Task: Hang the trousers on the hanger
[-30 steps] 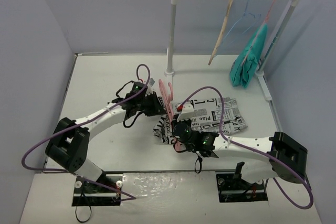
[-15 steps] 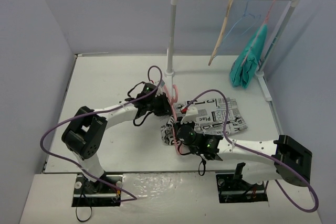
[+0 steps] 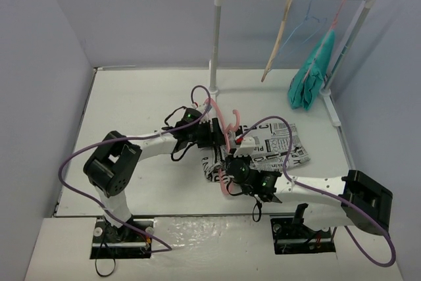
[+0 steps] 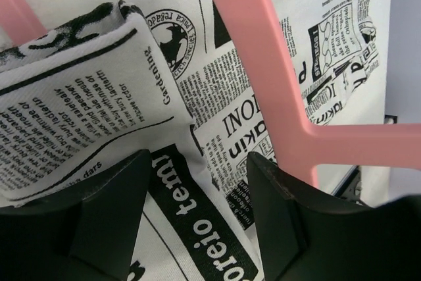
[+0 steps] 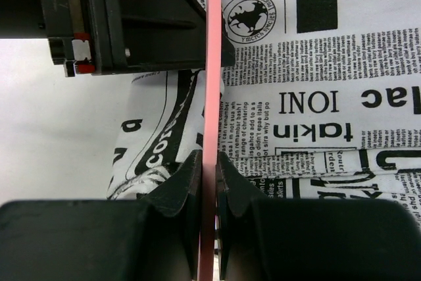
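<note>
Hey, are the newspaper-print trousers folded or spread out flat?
Folded: the trousers show a doubled-over edge, with layers stacked beneath the pink hanger.

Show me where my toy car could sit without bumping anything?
The table's far-left corner, between the left wall and the rack post, is bare. So is the patch between that post and the teal garment. The middle is crowded: trousers, pink hanger, left arm, right arm.

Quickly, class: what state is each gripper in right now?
Left gripper: open, fingers apart over the trousers.
Right gripper: closed on the hanger.
</note>
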Controlling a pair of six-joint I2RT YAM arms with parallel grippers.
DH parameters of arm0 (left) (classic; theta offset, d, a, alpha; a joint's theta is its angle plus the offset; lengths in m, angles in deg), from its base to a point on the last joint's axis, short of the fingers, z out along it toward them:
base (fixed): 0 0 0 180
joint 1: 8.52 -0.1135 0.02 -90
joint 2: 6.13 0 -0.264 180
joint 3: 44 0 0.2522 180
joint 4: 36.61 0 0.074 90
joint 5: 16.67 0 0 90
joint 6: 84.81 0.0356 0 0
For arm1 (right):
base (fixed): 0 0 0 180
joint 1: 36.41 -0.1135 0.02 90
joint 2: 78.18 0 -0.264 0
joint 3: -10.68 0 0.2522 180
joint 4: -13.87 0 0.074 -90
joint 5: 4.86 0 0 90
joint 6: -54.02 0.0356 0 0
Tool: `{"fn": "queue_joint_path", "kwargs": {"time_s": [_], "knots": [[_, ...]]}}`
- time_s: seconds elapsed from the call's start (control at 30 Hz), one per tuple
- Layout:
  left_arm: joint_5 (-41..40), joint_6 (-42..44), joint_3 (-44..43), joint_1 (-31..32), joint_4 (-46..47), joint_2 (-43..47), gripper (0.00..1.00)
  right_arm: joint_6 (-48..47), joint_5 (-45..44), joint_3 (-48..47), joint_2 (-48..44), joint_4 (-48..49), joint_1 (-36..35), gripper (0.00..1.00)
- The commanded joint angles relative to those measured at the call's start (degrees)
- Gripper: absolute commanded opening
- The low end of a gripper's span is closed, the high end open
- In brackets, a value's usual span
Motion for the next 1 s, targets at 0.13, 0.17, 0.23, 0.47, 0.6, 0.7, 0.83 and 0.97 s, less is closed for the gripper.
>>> {"fn": "queue_joint_path", "kwargs": {"time_s": [0.13,0.17,0.23,0.47,0.6,0.7,0.83,0.97], "knots": [[-5.1,7.8,-0.5,0.9,-4.2,10.9,0.59,1.0,2.6,0.3,-1.1,2.6,-0.5,0.0],[-5.6,8.1,-0.5,0.9,-5.1,11.5,0.59,0.9,2.7,0.3,-1.0,2.6,-0.5,0.0],[-5.9,9.2,-1.0,0.9,-6.7,12.2,0.59,0.7,2.8,0.2,-0.8,2.6,-0.5,0.0],[-6.6,11.4,-0.3,0.3,-9.1,13.7,0.56,-0.2,2.9,0.0,-0.7,2.6,-0.2,0.0],[-5.7,10.3,1.4,0.0,-7.7,13.1,0.32,-0.9,3.4,-0.2,-0.6,2.6,0.0,0.0],[-4.2,8.3,2.7,0.0,-3.5,11.0,0.26,-1.3,3.5,-0.4,-0.7,2.6,0.1,0.0],[-1.1,4.5,4.0,0.0,5.6,7.3,0.26,-1.8,3.8,-0.7,-0.8,2.4,0.3,0.0],[1.5,1.7,3.5,0.1,12.9,3.0,0.26,-2.4,4.7,-1.1,-1.3,2.2,0.7,0.0]]}}
